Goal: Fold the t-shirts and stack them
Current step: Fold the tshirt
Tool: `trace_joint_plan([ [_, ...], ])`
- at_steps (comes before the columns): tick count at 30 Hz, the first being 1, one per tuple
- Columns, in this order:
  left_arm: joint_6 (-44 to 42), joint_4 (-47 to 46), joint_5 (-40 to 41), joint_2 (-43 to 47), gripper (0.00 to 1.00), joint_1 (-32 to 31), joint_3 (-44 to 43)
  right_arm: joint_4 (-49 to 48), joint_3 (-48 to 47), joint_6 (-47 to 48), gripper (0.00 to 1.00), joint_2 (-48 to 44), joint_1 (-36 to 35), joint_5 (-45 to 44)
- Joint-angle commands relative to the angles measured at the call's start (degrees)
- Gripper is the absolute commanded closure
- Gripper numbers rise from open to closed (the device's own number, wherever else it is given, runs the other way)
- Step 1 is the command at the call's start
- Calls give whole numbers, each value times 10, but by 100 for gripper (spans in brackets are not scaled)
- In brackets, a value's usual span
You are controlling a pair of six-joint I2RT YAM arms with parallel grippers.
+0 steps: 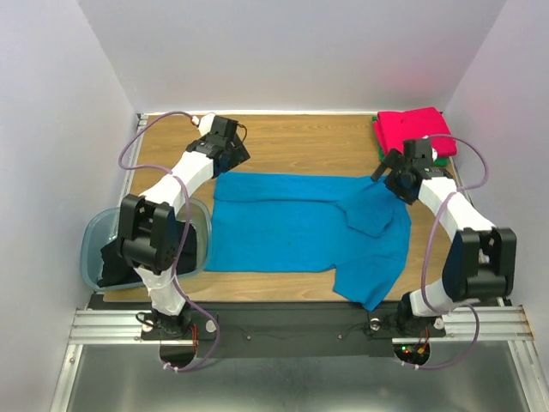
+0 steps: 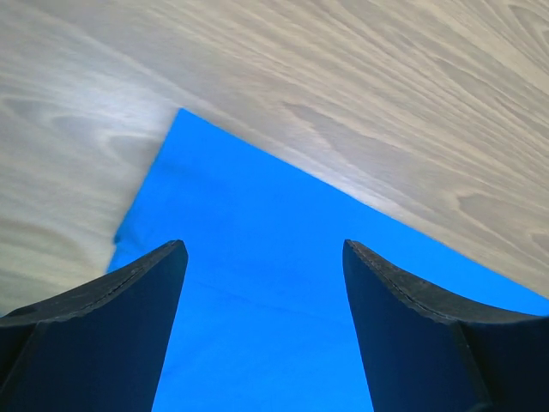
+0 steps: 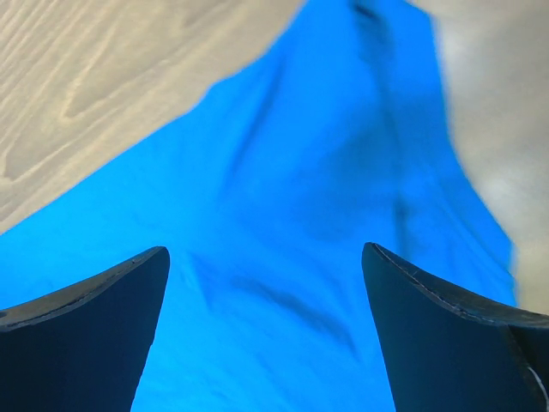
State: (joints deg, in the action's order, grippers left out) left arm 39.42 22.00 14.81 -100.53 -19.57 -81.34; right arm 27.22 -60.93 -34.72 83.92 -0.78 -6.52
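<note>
The bright blue t-shirt lies spread on the wooden table, its far edge folded over, one sleeve folded in at the right and its right part hanging toward the near edge. My left gripper is open above the shirt's far left corner. My right gripper is open above the shirt's far right part. A folded red-pink t-shirt lies on a green one at the far right corner. The black t-shirt sits in the bin.
A translucent blue-grey plastic bin stands at the left table edge under my left arm. White walls close in the table on three sides. A metal rail runs along the near edge.
</note>
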Motion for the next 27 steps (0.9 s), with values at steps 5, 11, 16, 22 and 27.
trace_joint_plan([
  [5, -7, -38, -42, -86, 15, -5, -18, -96, -95, 70, 0, 168, -3, 81],
  [11, 0, -52, -40, -134, 15, 5, -7, -97, -103, 91, 0, 246, -5, -43],
  [16, 5, -68, -44, -145, 15, 32, 28, -97, -96, 106, 0, 274, -5, -58],
  [22, 15, -65, -43, -148, 15, 52, 36, -108, -117, 136, 0, 288, -49, -9],
  [27, 17, -54, -30, -164, 15, 77, 13, -107, -180, 131, 0, 318, -85, -3],
])
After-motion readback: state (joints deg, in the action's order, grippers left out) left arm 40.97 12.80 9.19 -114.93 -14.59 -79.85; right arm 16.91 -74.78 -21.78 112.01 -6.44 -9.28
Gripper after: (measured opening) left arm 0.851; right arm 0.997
